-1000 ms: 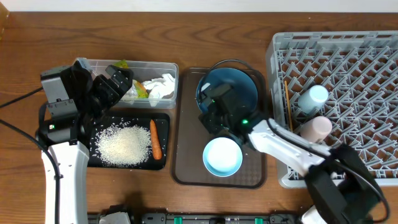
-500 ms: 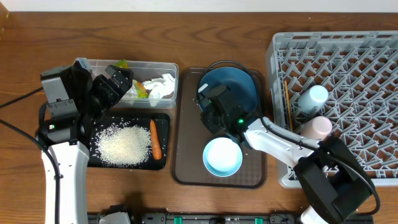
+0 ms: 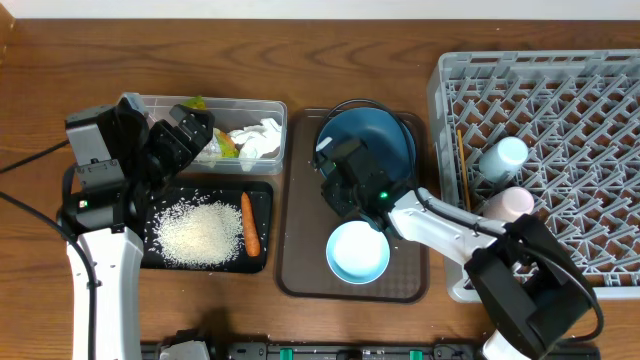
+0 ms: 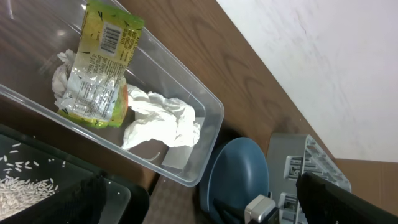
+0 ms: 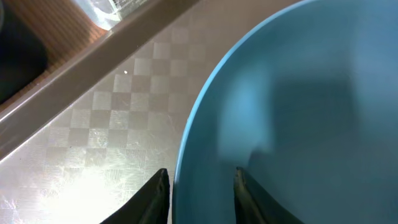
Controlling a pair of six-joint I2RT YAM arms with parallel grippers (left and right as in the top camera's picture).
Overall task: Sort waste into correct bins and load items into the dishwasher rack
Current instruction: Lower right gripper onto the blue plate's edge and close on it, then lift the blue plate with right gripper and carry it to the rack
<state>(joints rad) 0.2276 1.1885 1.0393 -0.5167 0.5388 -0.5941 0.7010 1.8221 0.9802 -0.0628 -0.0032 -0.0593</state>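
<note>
1 plate (image 5: 298, 112) rim w/in end effector (image 5: 200, 177)

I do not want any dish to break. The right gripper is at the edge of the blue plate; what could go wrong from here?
1. The right gripper straddles only the rim of the blue plate; it may slip or tilt when lifted.
2. The bowl sits close beside the plate on the brown tray; a swinging plate could knock it.
3. The light blue cup and pink cup lie in the rack, near its edge; the plate could hit them.
</note>
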